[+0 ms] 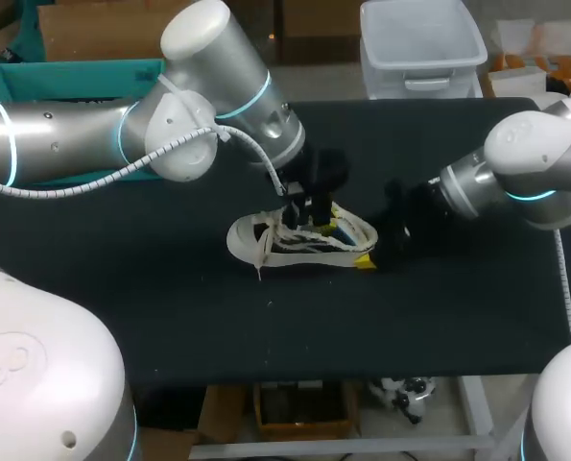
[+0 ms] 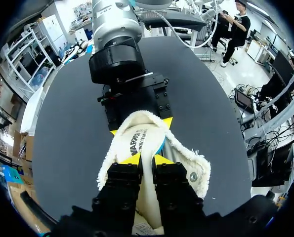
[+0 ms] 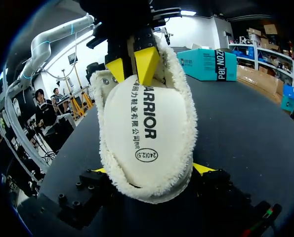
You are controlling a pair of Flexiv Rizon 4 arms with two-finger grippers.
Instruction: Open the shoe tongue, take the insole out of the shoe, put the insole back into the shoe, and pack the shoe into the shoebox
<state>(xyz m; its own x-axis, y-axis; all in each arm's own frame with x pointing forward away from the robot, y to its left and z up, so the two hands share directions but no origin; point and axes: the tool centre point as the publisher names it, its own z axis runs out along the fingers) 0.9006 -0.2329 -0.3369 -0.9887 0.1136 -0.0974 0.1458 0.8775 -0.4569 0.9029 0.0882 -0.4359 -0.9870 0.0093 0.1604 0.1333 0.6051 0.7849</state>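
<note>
The left gripper (image 1: 302, 219) (image 2: 147, 159) hangs straight over the shoe's open mouth. Its yellow-tipped fingers (image 2: 131, 159) are closed nearly together and clamp the off-white, oval insole (image 2: 137, 142) (image 3: 147, 133), which bears dark print, near its middle. The insole lies along the shoe with its printed face up. A fleecy fringe hides its edge, so I cannot say how far it sits inside the shoe. Seen from the right wrist, those same two tips (image 3: 132, 66) bite the insole near its middle. The right gripper (image 1: 352, 244) (image 3: 151, 169) comes in slanting down from 3 o'clock. It is spread wide, and its yellow tips (image 3: 204, 169) press the heel end from both sides, so it holds the shoe. The left wrist view shows this other gripper (image 2: 141, 126) just ahead of the left one, with a yellow tip on each side of the fleece. The white, fleece-lined canvas lace-up shoe (image 1: 266, 240) (image 2: 193, 173) (image 3: 101, 84) lies near the middle of the black table top (image 1: 170, 307). Its toe points to 9 o'clock and its heel to 3 o'clock, and its eyelet flaps are spread apart. Loose white laces (image 1: 263, 252) trail off the toe side toward 7 o'clock. The open teal cardboard shoebox (image 1: 74, 72) (image 3: 206, 64) stands well apart from the shoe at about 10 o'clock, at the table's far left edge, partly behind the left arm.
</note>
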